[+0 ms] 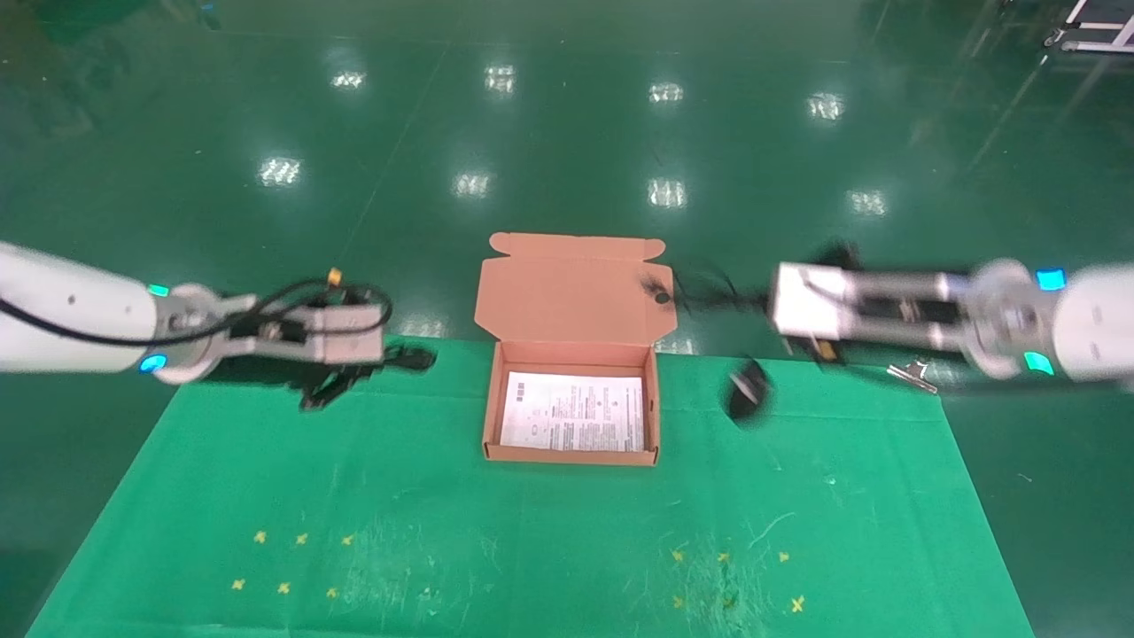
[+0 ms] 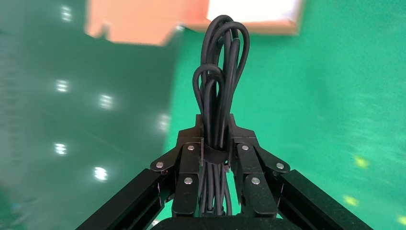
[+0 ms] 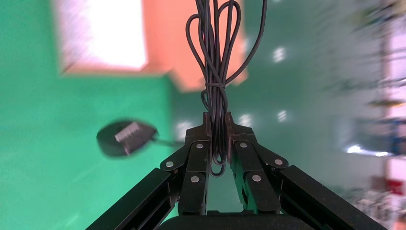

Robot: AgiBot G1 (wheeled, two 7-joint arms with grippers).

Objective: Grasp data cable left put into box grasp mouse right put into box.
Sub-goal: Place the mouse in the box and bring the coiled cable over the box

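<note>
My left gripper (image 1: 383, 354) is shut on the data cable (image 1: 415, 358), a thick black bundle, and holds it over the cloth's back edge, left of the box (image 1: 493, 416). In the left wrist view the bundle (image 2: 221, 72) sticks out past my shut fingers (image 2: 215, 127). My right gripper (image 1: 764, 303) is shut on the mouse's bundled thin cord (image 1: 704, 297), right of the open lid (image 1: 567, 288). The mouse (image 1: 749, 390) dangles below it above the cloth. In the right wrist view the cord bundle (image 3: 215, 57) sits between the jaws (image 3: 217, 122) and the mouse (image 3: 125, 138) shows its white label.
The box stands open at the back middle of the green cloth (image 1: 532, 532), with a white printed sheet (image 1: 574, 412) inside. A small metal piece (image 1: 912, 374) lies at the cloth's back right edge. Yellow cross marks (image 1: 283, 587) dot the front. Shiny green floor lies beyond.
</note>
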